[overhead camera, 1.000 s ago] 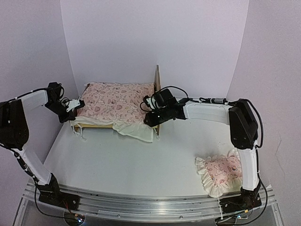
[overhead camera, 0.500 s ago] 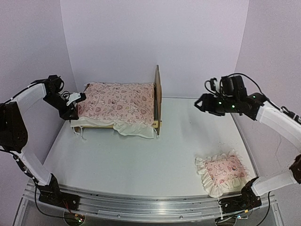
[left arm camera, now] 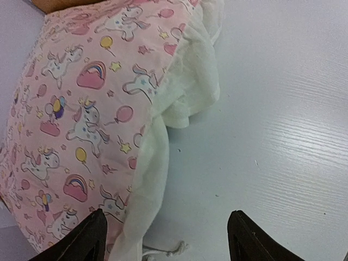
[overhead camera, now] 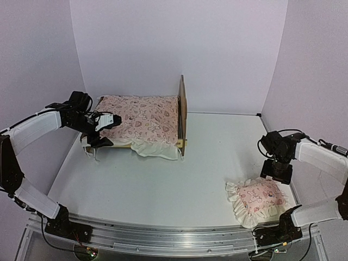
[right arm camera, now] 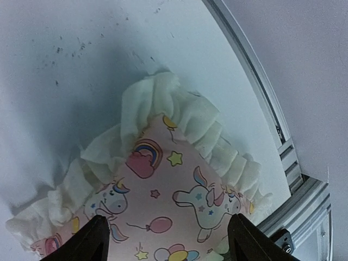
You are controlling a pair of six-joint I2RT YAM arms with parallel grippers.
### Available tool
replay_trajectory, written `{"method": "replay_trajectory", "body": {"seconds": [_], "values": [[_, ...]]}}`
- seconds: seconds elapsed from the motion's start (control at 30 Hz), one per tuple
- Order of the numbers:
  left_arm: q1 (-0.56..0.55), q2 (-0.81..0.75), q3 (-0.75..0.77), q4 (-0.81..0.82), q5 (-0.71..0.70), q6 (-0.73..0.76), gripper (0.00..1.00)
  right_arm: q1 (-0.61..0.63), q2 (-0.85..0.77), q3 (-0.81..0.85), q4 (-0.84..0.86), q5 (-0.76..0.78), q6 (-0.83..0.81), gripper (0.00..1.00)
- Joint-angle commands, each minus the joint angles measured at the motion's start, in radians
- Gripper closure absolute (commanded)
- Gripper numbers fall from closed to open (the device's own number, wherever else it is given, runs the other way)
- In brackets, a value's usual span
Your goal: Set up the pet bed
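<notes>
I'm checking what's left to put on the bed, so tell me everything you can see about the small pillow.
The small pillow is a soft, squarish fabric cushion, pink with a print of unicorns, rainbows, balloons and stars, edged all round by a cream ruffle. It lies flat on the white table at the near right, close to the metal rail, apart from the pet bed. The right gripper hangs over it, jaws open, not gripping it.

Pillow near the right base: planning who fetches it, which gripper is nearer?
Right. The right gripper hovers just over the pillow's far edge; the left gripper is far off, beside the mattress.
</notes>
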Motion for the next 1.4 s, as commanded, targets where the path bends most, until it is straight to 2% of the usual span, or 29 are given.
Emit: {"method": "replay_trajectory", "body": {"seconds": [0.0,0.1,0.17,0.2,0.27,0.33,0.5,0.53,0.63,0.87,1.07,1.17,1.27,1.37], "values": [[-0.018,-0.002,0.051,0.206,0.094,-0.117,0.22,-0.002,-0.012,-0.072,-0.084,0.022,0.119,0.23],[-0.018,-0.015,0.036,0.276,0.112,-0.277,0.21,-0.001,0.025,-0.121,-0.065,-0.01,0.142,0.24],[-0.018,-0.031,0.022,0.301,0.134,-0.361,0.2,-0.001,0.076,-0.142,-0.013,-0.054,0.133,0.3],[-0.018,-0.038,0.015,0.309,0.147,-0.389,0.2,-0.001,0.099,-0.15,0.015,-0.074,0.123,0.36],[-0.018,-0.056,0.001,0.307,0.179,-0.426,0.2,-0.001,0.153,-0.152,0.089,-0.135,0.097,0.58],[-0.018,-0.078,-0.016,0.307,0.181,-0.437,0.2,-0.001,0.192,-0.134,0.14,-0.174,0.074,0.74],[-0.018,-0.112,-0.054,0.307,0.152,-0.439,0.2,-0.001,0.248,-0.004,0.151,-0.232,-0.036,0.98],[-0.019,-0.115,-0.057,0.308,0.153,-0.44,0.2,0.0,0.251,0.028,0.151,-0.258,-0.074,1.0],[-0.017,-0.116,-0.056,0.308,0.17,-0.449,0.2,0.046,0.231,0.163,0.151,-0.291,-0.2,1.0],[-0.017,-0.113,-0.008,0.318,0.246,-0.572,0.22,0.317,0.22,0.583,0.152,-0.076,-0.656,1.0],[-0.017,-0.112,0.024,0.336,0.413,-0.771,0.26,0.434,0.324,0.91,0.2,0.019,-0.833,1.0],[-0.017,-0.109,0.016,0.367,0.453,-0.854,0.25,0.51,0.37,1.049,0.311,-0.023,-0.948,1.0],[-0.017,-0.112,0.03,0.402,0.497,-0.914,0.2,0.591,0.419,1.109,0.452,-0.142,-1.067,1.0],[-0.017,-0.111,0.068,0.435,0.555,-0.956,0.15,0.642,0.521,1.209,0.498,-0.193,-1.114,1.0]]}}
